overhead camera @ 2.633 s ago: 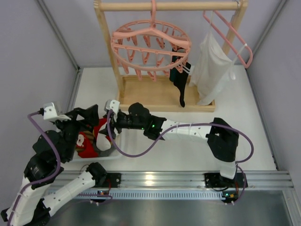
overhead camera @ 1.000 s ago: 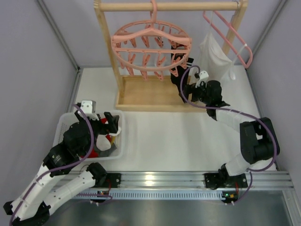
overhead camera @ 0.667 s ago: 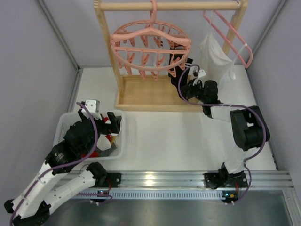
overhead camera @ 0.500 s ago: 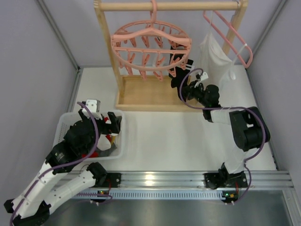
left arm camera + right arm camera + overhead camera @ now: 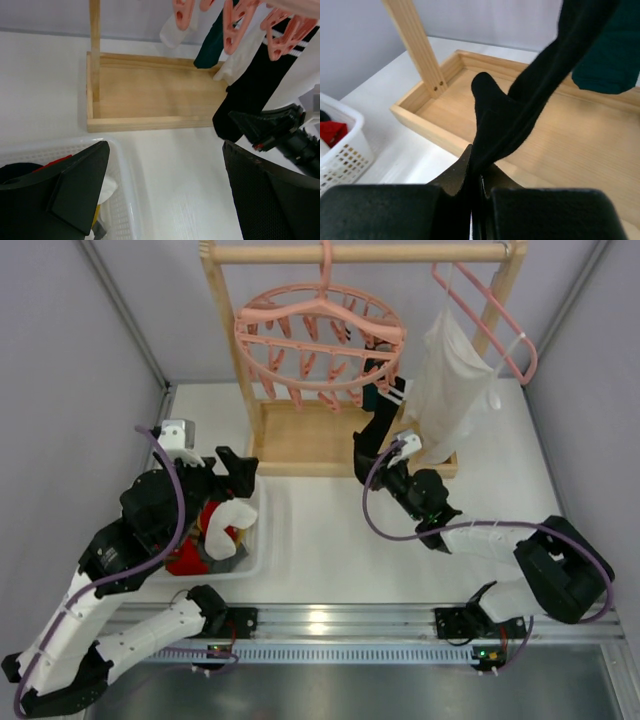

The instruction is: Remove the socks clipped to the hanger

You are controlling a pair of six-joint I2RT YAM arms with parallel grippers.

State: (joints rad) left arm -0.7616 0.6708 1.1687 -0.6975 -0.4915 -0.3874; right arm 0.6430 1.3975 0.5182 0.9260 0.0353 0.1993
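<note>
Clipped by its striped cuff to the right side of the round pink hanger (image 5: 318,340): a black sock (image 5: 370,430), drawn on a slant down toward the near left. Pinched at its lower end in the right hand (image 5: 476,172), clenched tight on the fabric just above the near edge of the wooden rack base (image 5: 580,150). Just beside it on the ring, dangling free from its own clip, a dark teal sock (image 5: 605,60). Under the same wooden rail, further right, a large white garment (image 5: 450,390) on a plain pink triangular hanger (image 5: 505,325). Well apart at the near left of the desk (image 5: 330,530), a white basket (image 5: 262,540) with a red sock (image 5: 192,548) and a white sock (image 5: 232,515) lying inside. Above the basket's far rim, the left hand (image 5: 165,197), released, fingers spread wide and gripping nothing.
</note>
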